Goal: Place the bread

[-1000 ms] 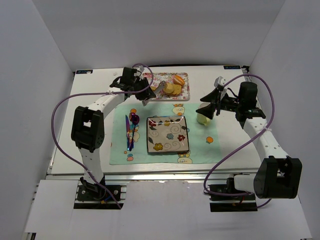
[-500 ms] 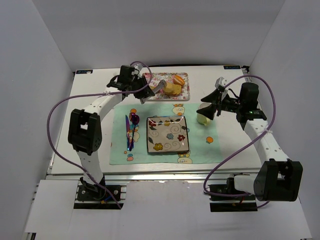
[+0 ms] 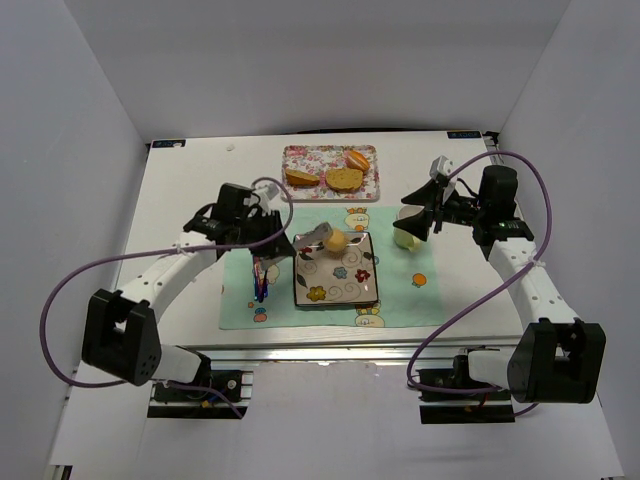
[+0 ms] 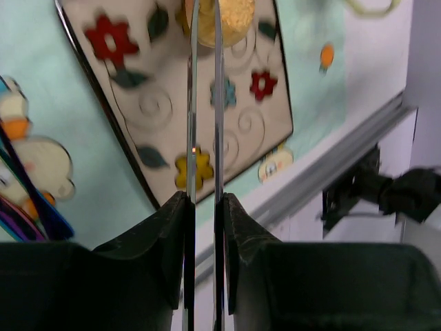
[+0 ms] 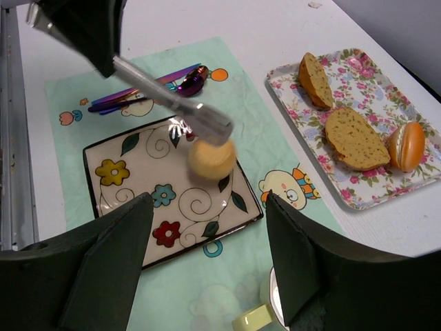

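Observation:
The bread [image 3: 336, 240] is a small round pale golden roll pinched between the tips of metal tongs [image 3: 313, 238]. It is over the far part of the flowered square plate [image 3: 335, 285]; I cannot tell whether it touches the plate. My left gripper [image 3: 283, 245] is shut on the tongs' handle, whose two blades [image 4: 192, 103] run up to the bread [image 4: 219, 17]. From the right wrist I see the bread [image 5: 211, 158], slightly blurred, the tongs [image 5: 172, 103] and the plate [image 5: 117, 200]. My right gripper [image 5: 207, 200] is open with nothing between its fingers, and hangs right of the plate.
A floral tray [image 3: 368, 187] at the back holds two brown bread slices [image 3: 344, 179] and an orange bun [image 3: 357, 160]. A yellow mug [image 3: 405, 237] stands under my right gripper [image 3: 420, 215]. Purple cutlery [image 3: 261, 268] lies on the green mat [image 3: 410, 290], left of the plate.
My left arm has swung from the floral tray back toward the near side, carrying the bread in the tongs to above the plate. The right arm has stayed put.

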You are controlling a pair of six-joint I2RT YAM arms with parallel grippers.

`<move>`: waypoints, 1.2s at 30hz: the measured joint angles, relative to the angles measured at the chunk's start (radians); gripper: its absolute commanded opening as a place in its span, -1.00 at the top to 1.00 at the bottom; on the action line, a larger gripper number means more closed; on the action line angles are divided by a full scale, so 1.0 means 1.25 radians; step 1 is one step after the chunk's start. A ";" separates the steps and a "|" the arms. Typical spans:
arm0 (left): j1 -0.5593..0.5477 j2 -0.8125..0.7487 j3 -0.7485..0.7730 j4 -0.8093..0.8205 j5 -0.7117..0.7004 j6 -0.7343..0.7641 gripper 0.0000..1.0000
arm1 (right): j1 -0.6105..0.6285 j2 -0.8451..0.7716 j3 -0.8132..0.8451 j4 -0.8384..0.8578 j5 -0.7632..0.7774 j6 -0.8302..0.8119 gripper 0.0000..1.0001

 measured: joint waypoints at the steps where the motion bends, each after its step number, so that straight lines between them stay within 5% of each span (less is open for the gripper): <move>1: -0.009 -0.011 -0.019 -0.012 0.004 0.001 1.00 | 0.000 0.000 0.000 -0.001 -0.002 -0.002 -0.42; 4: -0.042 -0.029 -0.058 -0.036 0.006 0.006 0.94 | 0.000 0.000 0.000 -0.006 -0.007 -0.005 -0.42; 10: -0.066 -0.036 -0.066 -0.054 -0.013 0.009 0.10 | 0.000 0.000 0.002 -0.027 -0.011 -0.016 -0.42; 18: -0.066 -0.070 -0.043 -0.064 -0.061 0.003 -0.07 | 0.000 -0.005 0.002 -0.056 -0.011 -0.033 -0.42; 22: -0.066 -0.081 -0.037 -0.060 -0.077 -0.004 0.03 | 0.000 -0.012 0.002 -0.060 -0.011 -0.042 -0.42; 24: -0.064 -0.081 -0.027 -0.059 -0.086 -0.013 0.39 | 0.000 -0.013 0.002 -0.063 -0.011 -0.048 -0.43; 25: -0.061 -0.082 -0.020 -0.059 -0.091 -0.016 0.77 | 0.000 -0.013 0.002 -0.065 -0.011 -0.050 -0.42; 27: -0.049 -0.086 -0.007 -0.055 -0.103 -0.019 1.00 | 0.000 -0.013 0.002 -0.072 -0.011 -0.059 -0.36; 31: 0.045 -0.119 -0.001 -0.046 -0.131 -0.005 1.00 | 0.020 -0.012 0.007 -0.107 0.009 -0.093 -0.03; 36: 0.263 -0.148 -0.001 -0.027 -0.178 0.065 1.00 | 0.132 0.027 0.060 -0.168 0.085 -0.114 -0.03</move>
